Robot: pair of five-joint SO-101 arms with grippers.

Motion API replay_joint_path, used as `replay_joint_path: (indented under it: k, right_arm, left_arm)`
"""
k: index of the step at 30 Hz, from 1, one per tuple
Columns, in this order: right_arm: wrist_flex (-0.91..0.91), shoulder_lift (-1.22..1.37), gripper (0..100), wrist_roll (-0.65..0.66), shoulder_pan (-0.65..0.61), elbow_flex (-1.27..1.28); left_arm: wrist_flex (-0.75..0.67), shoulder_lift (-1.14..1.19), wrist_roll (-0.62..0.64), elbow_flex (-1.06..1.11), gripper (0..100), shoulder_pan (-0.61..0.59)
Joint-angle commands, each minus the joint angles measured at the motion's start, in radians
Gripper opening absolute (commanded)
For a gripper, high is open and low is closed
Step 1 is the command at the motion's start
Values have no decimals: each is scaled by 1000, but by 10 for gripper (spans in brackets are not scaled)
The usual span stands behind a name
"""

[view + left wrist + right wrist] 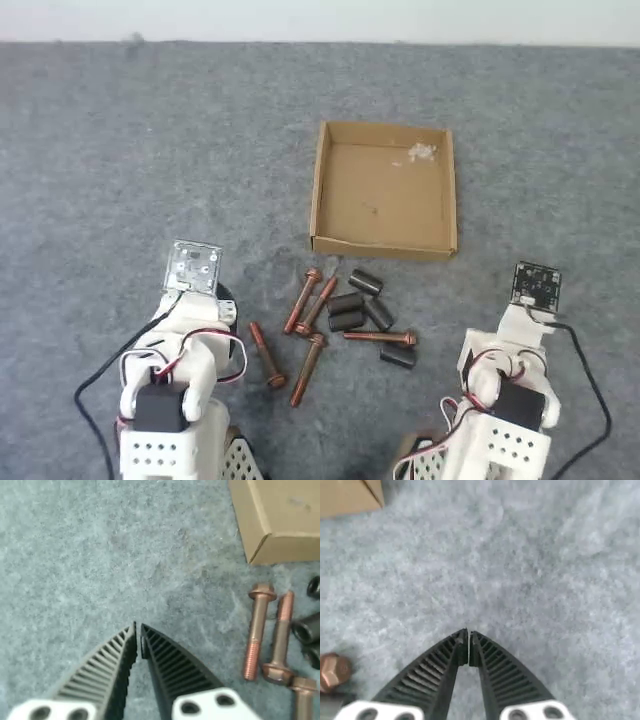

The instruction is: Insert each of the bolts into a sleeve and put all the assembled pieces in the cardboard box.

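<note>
The high camera looks down over the whole table (150,150), while both wrist cameras sit close above it, each catching a corner of the box (287,547).

In the left wrist view the cardboard box (280,525) runs off the top and right edges, the dark sleeves (306,627) are cut by the right edge, and the lowest bolt (301,700) by the bottom edge. In the right wrist view a bolt head (332,672) sits at the edge, its shank out of frame.

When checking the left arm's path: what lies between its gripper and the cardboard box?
Bare grey carpet; the left wrist view shows nothing between the left gripper and the cardboard box.
</note>
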Motion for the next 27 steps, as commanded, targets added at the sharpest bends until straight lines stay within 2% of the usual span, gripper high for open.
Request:
replay_joint_path:
  k: [1, 5, 8, 11, 15, 22, 27]
  right_arm:
    - [-39, 4, 106, -6, -44, -61]
    - [-81, 4, 165, -28, -61, -54]
    - [-134, 4, 169, 92, -61, -25]
    - [-194, 4, 166, 198, -71, -18]
    - [-177, 13, 166, 160, -87, -83]
    - [-128, 39, 165, 161, -274, -186]
    - [-151, 271, 165, 163, -420, -288]
  left_arm:
    - [-5, -15, -25, -19, 13, -51]
    - [-31, -15, -25, -28, 13, -173]
    - [-64, -14, -23, -28, 21, -255]
    - [-64, -14, -5, -30, 75, -282]
    - [-61, -12, 35, -30, 107, -287]
    - [-60, -2, 35, -39, 103, -282]
    - [-95, 170, 17, -90, 103, -281]
